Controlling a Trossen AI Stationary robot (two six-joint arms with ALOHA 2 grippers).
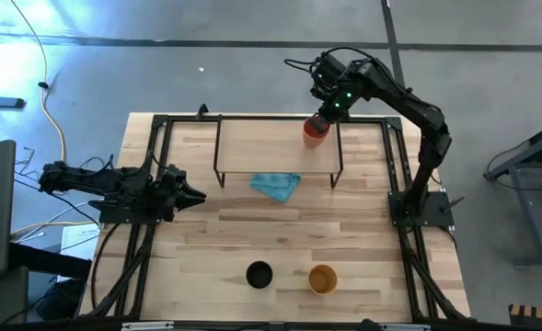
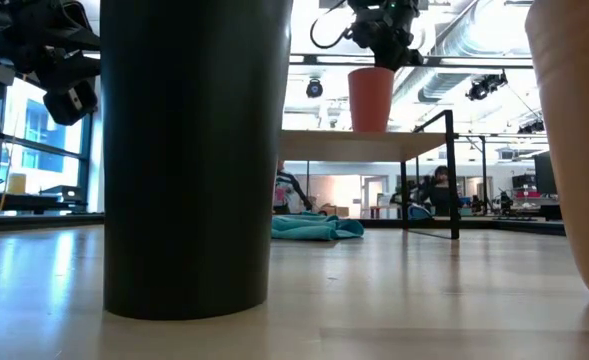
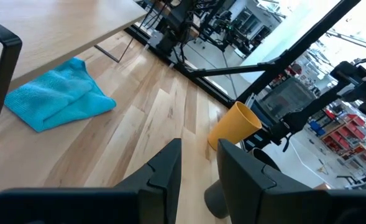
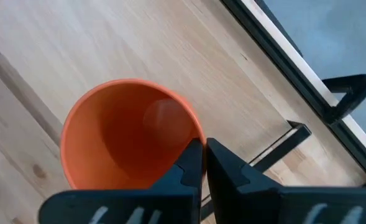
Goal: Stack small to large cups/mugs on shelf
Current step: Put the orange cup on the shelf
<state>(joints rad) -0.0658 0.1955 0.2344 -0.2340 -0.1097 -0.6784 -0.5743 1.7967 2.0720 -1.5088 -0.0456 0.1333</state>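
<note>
While we are only getting started on the stack, most of the work is lying ahead of us. Going from the left, our left gripper (image 1: 194,195) is waiting well above the desk (image 1: 206,248) beside the shelf's left end, its fingers spread and holding nothing. Further along, the light blue cloth (image 1: 277,186) is lying on the desk just in front of the shelf (image 1: 261,147), playing no part in the job. Toward the desk's front edge, the black cup (image 1: 259,275) and the yellow-orange cup (image 1: 323,279) are standing upright near each other, apart and untouched, so neither is sitting on the shelf yet. On the right, the red-orange cup (image 1: 316,131) is standing upright on the shelf near its right end, and our right gripper (image 1: 326,116) is gripping it by its rim with the fingers pressed together; in the right wrist view they are showing astride the rim, one inside the cup and one outside. We are judging that one cup of three is placed, and that the yellow-orange and the black ones are waiting to be carried up and stacked.
</note>
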